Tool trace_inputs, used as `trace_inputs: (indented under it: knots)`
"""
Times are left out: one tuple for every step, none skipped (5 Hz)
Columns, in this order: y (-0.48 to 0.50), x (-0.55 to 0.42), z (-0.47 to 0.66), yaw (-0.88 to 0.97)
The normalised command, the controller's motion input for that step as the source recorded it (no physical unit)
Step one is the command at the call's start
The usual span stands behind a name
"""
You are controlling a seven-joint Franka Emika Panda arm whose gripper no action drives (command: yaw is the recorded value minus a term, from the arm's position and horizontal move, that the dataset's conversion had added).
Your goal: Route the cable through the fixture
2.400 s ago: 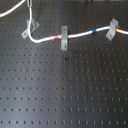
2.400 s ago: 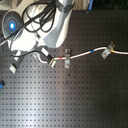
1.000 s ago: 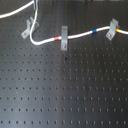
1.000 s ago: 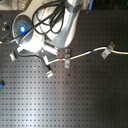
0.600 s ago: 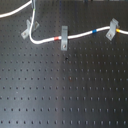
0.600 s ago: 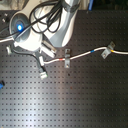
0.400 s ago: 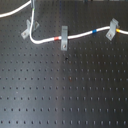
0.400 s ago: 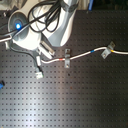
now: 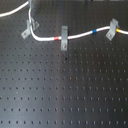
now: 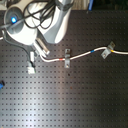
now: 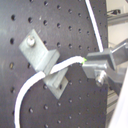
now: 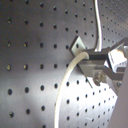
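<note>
Cable (image 11: 72, 62) is pinched in the closed jaws in both wrist views, just beside the fixture (image 11: 40, 52). It runs between the fixture's prongs, so it looks seated. Over the last seconds the arm (image 10: 27, 31) has swung toward the second exterior view's left, probably drawing the cable taut. Farther along the desk (image 9: 65, 92), it already passes the upright clip (image 9: 64, 39) and the pale clip (image 9: 113, 29).

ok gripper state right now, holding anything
Gripper: closed on the cable, right beside a grey clip.
</note>
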Motion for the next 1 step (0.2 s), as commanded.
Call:
trace_inputs:
  knots:
    - [0.228,0.159,0.12,0.51]
